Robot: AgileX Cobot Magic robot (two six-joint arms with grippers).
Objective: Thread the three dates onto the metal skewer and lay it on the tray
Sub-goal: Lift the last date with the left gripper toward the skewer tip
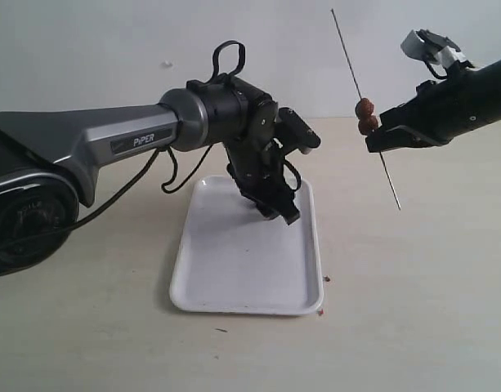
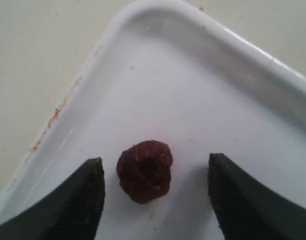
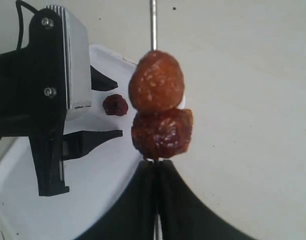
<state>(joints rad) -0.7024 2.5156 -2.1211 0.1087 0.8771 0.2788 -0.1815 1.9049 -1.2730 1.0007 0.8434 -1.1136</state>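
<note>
Down over the tray [image 1: 234,282], my left pincer [image 1: 284,212] stands spread wide, straddling the loose date [image 2: 144,171] near a rounded corner, with bare floor around it. My right pincer [image 1: 373,144] clamps the metal skewer [image 1: 351,67], nearly upright beyond the tray's right rim, with two dates [image 3: 157,82] stacked just above it.
</note>
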